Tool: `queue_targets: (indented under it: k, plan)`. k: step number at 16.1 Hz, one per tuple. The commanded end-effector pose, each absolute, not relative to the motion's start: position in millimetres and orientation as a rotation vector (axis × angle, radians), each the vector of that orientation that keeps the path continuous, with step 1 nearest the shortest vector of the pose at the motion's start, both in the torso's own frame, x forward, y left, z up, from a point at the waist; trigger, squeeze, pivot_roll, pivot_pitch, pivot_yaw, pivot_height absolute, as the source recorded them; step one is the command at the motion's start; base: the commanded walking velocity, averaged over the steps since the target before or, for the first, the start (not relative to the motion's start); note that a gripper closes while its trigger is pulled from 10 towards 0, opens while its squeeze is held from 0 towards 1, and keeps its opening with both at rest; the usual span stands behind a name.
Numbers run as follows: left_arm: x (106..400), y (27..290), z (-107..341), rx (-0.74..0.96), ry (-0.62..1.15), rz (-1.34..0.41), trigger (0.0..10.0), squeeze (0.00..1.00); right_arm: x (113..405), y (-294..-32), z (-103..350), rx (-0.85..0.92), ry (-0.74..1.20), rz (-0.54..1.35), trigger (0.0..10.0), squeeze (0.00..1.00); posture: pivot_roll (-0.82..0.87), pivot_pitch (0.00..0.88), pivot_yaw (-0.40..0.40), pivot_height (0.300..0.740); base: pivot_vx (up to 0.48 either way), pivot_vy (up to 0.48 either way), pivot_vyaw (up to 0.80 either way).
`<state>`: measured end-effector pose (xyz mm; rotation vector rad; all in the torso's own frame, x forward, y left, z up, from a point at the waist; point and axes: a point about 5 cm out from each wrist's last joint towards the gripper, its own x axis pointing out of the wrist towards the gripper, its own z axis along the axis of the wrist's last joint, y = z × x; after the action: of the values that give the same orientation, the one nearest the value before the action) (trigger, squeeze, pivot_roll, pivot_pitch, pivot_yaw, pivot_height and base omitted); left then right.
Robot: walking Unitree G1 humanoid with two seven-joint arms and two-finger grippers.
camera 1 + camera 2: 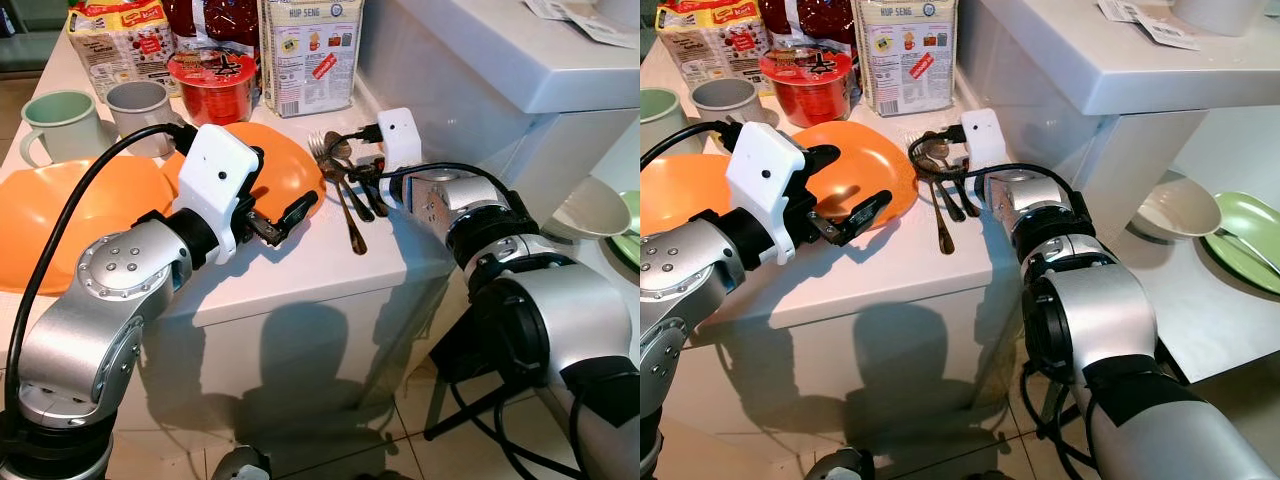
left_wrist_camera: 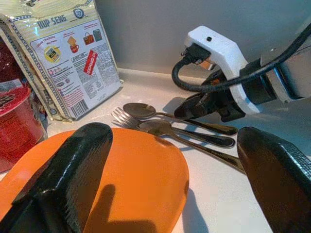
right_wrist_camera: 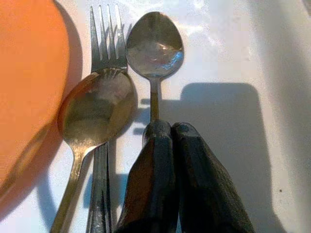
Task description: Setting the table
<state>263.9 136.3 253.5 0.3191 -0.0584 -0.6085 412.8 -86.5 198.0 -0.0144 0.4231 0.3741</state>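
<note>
Right gripper (image 3: pixel 163 127) fingers closed above spoon (image 3: pixel 154 46) handle

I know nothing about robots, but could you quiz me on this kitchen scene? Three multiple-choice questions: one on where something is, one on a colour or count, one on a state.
1. Where does the cutlery lie?
A. On the floor
B. On the white counter, beside the nearer orange plate
C. Inside the green mug

2. How many orange plates are there?
A. One
B. Two
C. Four

3. How are the right gripper fingers?
A. Pressed together over a spoon handle
B. Spread wide
C. Holding a mug

Answers: 1 B, the cutlery lies next to the plate's rim. 2 B, two plates lie side by side. 3 A, the wrist view shows no gap between the fingers.
</note>
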Motion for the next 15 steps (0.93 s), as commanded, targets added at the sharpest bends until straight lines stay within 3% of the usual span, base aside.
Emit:
queue_targets:
  k: [1,10,15]
  plan:
    - [261,131,258,0.320,-0.080,-0.636,10.0,0.00,411,-97,189,0.038,0.476,0.326,0.0,0.00,0.20,0.088,-0.077,0.740,0.000,0.000,0.00]
    - [269,122,260,0.297,-0.108,-0.655,10.0,0.00,412,-105,186,0.074,0.469,0.247,0.0,0.00,0.18,0.079,-0.052,0.740,0.000,0.000,0.00]
    - [275,126,268,0.280,-0.150,-0.613,10.0,0.00,421,-82,230,0.035,0.228,0.313,0.0,0.00,0.17,0.058,-0.049,0.740,0.000,0.000,0.00]
